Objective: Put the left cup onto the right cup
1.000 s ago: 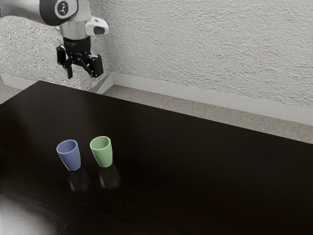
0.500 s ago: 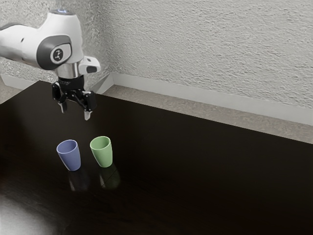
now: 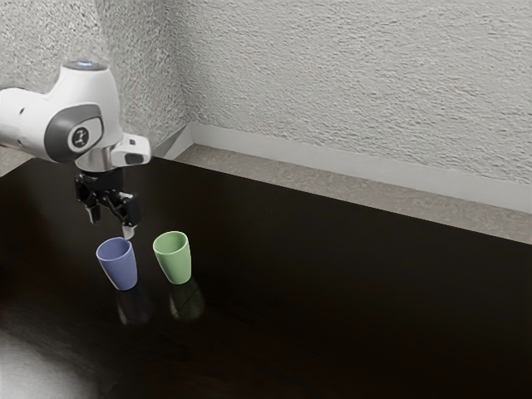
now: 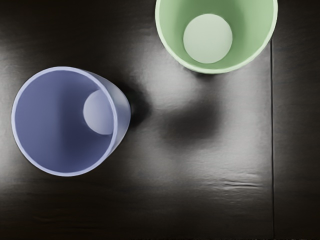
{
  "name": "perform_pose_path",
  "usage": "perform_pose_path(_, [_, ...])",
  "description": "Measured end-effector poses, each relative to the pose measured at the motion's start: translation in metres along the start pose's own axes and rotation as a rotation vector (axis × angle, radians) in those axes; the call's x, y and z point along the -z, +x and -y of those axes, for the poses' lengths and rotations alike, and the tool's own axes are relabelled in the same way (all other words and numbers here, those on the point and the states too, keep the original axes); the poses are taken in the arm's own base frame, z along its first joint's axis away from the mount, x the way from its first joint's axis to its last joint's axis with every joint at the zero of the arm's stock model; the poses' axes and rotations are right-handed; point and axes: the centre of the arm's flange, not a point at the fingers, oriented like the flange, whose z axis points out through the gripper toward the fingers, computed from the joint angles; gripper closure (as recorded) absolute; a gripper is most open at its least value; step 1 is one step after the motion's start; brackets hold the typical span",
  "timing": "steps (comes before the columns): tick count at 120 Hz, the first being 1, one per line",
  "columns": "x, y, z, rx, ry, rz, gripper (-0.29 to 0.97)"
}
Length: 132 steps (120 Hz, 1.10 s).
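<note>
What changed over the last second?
The arm came down and slightly toward the exterior view's left. Its jaws, open and empty, now hang just above the blue cup. Nothing was taken hold of. The blue cup and the green cup stayed put, upright, side by side and apart on the table.

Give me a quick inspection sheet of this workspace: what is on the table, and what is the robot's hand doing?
Surface: dark glossy table, reflecting the cups.
Job's things: blue cup and green cup, both upright, empty, side by side and apart; the blue cup is on the exterior view's left.
Clutter: nothing seen.
Grippers: one black gripper, open, holding nothing, hanging just above the blue cup.
Cables: nothing seen.
Surroundings: rough grey wall with a pale baseboard, and a strip of floor behind the table.
</note>
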Motion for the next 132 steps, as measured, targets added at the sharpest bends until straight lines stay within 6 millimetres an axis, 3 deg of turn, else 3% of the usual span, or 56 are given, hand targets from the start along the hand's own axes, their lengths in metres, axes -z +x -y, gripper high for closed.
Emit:
perform_pose_path(22, [-0.037, -0.007, 0.008, -0.071, -0.007, -0.001, 0.0])
perform_pose_path(62, [-0.056, 0.01, 0.01, -0.21, 0.014, -0.067, 0.0])
perform_pose_path(91, [-0.074, 0.004, 0.01, -0.271, 0.015, -0.074, 0.0])
perform_pose_path(132, [-0.099, 0.012, 0.012, -0.33, 0.009, -0.068, 0.0])
